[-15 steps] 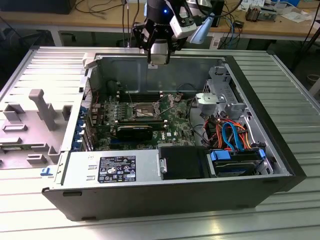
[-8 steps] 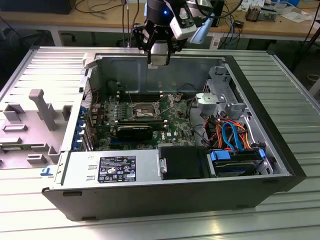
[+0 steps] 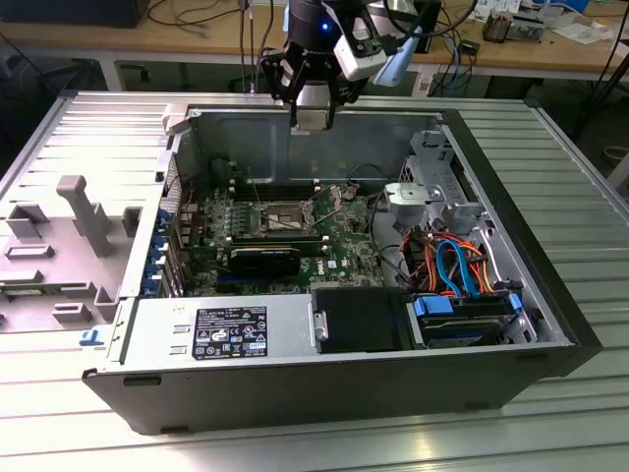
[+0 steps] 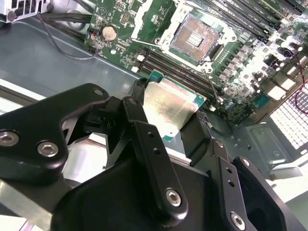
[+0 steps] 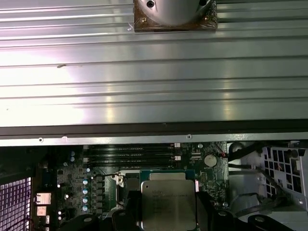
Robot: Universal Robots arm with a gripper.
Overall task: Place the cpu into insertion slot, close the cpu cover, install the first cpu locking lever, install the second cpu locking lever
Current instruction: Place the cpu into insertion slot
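We see the gripper [image 4: 168, 118] clamped on the cpu [image 4: 169, 103] by two opposite edges. In the exterior view it hangs at upper centre, above the open computer case [image 3: 295, 393]; the insertion slot [image 3: 285, 211] near frame centre seems to lie uncovered, as far as we can tell.

We see the cpu [image 4: 169, 103] with a dull, brushed silver metal top and a green edge. It sits clamped in the gripper [image 4: 169, 115], whose fingers [image 4: 140, 126] look matt black with bright steel screws. The insertion slot [image 4: 195, 37] has a shiny silver metal rim, set on a glossy green board [image 4: 125, 24]. Along the lower edge of the exterior view, the ribbed metal table [image 3: 59, 433] gleams, and the case [image 3: 324, 398] wall is matt dark grey.
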